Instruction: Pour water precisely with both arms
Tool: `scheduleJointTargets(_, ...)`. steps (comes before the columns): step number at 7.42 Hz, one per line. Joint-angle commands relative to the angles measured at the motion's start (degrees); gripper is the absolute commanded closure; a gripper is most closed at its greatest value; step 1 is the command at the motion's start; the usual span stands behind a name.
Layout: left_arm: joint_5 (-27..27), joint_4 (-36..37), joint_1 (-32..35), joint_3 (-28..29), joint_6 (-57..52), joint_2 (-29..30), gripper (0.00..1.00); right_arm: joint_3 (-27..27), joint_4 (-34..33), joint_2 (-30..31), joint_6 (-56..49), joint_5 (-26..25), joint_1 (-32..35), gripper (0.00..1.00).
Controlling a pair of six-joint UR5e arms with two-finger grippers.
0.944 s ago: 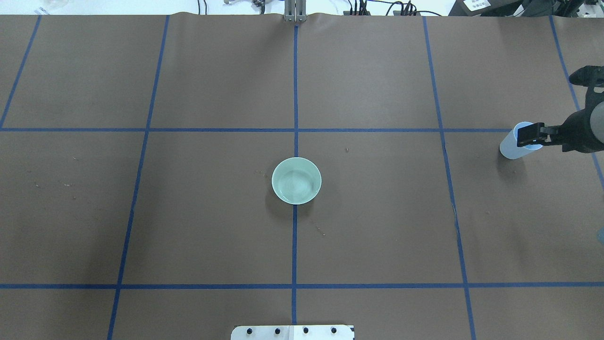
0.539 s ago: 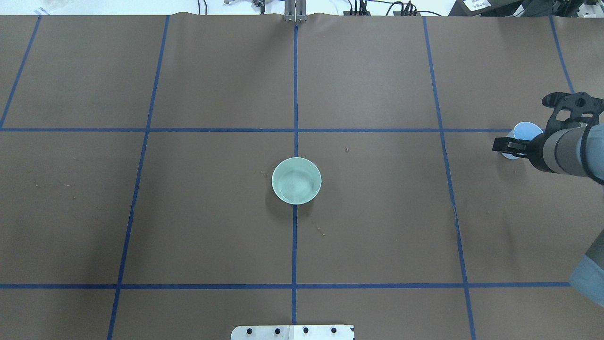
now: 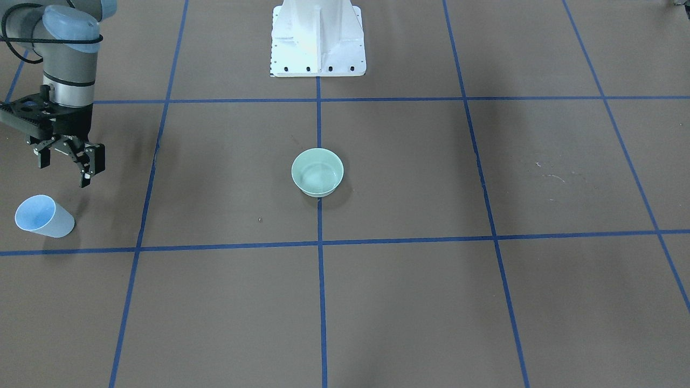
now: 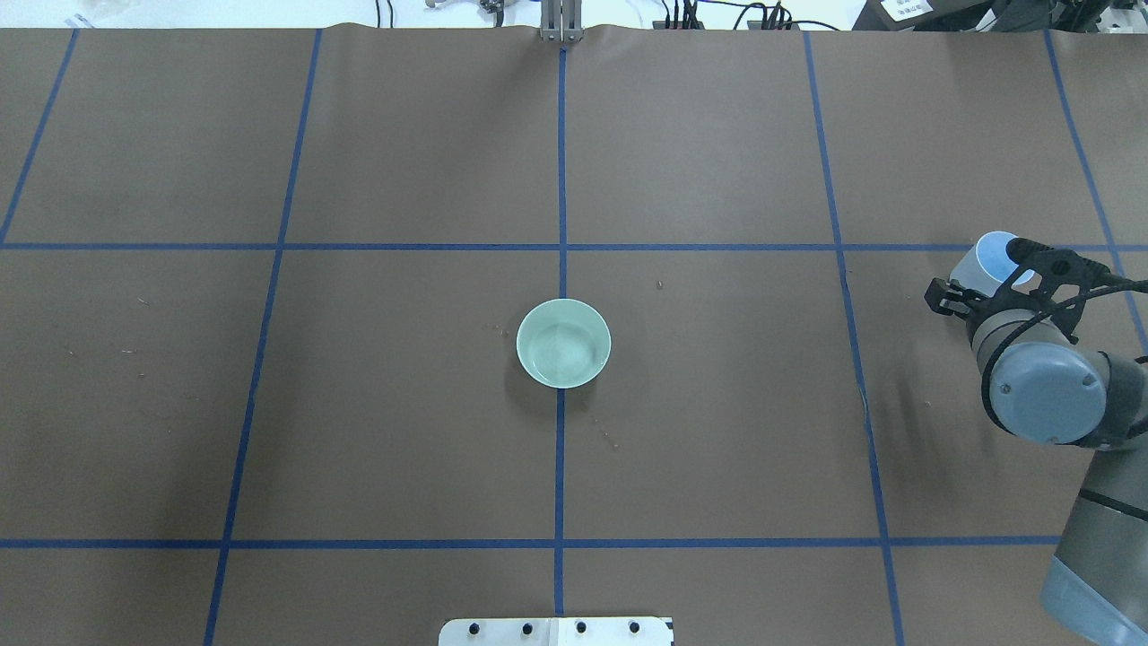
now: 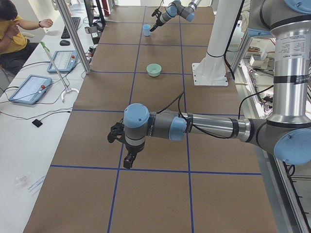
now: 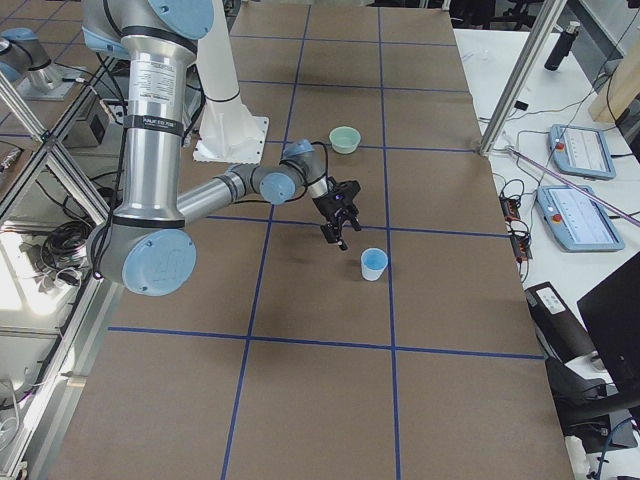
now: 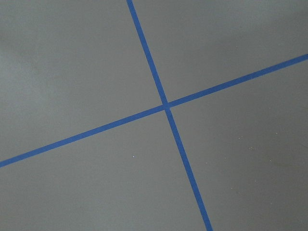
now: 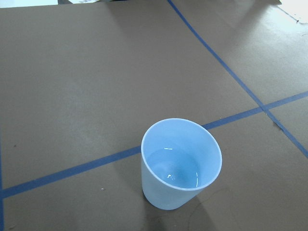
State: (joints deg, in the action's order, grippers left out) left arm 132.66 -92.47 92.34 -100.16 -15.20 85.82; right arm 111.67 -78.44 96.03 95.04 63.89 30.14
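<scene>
A pale blue cup (image 3: 40,216) stands upright and free on the brown table, also seen in the overhead view (image 4: 985,260) and the right wrist view (image 8: 180,163). Water (image 8: 173,171) glints in its bottom. My right gripper (image 3: 64,167) hangs open and empty just above the table, a little to the robot's side of the cup; it also shows in the exterior right view (image 6: 337,222). A mint green bowl (image 3: 317,171) sits at the table's centre (image 4: 563,343). My left gripper (image 5: 125,151) hovers far from both; I cannot tell whether it is open or shut.
The white pedestal (image 3: 318,37) stands at the robot's edge of the table. Blue tape lines (image 7: 166,106) cross the brown table. An operator (image 5: 12,29) and tablets (image 5: 29,88) are beside the far side.
My right gripper has come down toward the table beside the cup, its wrist turned downward. The cup stays in place. The bowl has not moved.
</scene>
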Motion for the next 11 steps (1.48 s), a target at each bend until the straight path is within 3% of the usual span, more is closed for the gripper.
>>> scheduleJointTargets(1,0.06,0.00,0.03,-0.21,0.00,-0.04,0.00,-5.64,-0.13,-2.32,6.89,-7.70,-1.75,0.00)
scheduleJointTargets(5,0.15,0.18,0.03,-0.30,-0.09,-0.04,0.00,-12.08,-0.13,-4.98,10.42,-12.82,-2.46,0.00)
scheduleJointTargets(11,0.15,0.27,0.03,-0.30,-0.09,0.04,0.00,-20.08,-0.04,-9.46,10.43,-14.41,-1.93,0.00)
